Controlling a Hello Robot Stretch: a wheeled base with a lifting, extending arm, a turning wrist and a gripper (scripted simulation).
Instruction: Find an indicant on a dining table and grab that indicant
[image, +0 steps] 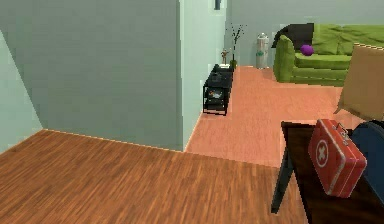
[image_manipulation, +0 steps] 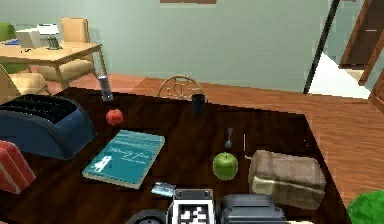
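Observation:
A dark dining table (image_manipulation: 290, 135) spreads across the arm side view, and its corner (image: 300, 140) shows at the forward view's right. A small flat grey and blue thing (image_manipulation: 163, 187) lies near the table's near edge; I cannot name it. Just below it, at the bottom edge, stands a white square with black marks (image_manipulation: 195, 212), with the gripper's dark body (image_manipulation: 152, 216) right of it. The gripper's far end is hard to make out, so I cannot tell whether it holds anything.
On the table lie a teal book (image_manipulation: 124, 157), a green apple (image_manipulation: 227, 166), a red fruit (image_manipulation: 115, 116), a bread loaf (image_manipulation: 286, 176), a dark blue toaster (image_manipulation: 45, 125) and a red case (image: 335, 155). A green sofa (image: 320, 55) and black shelf (image: 218, 88) stand beyond open wooden floor.

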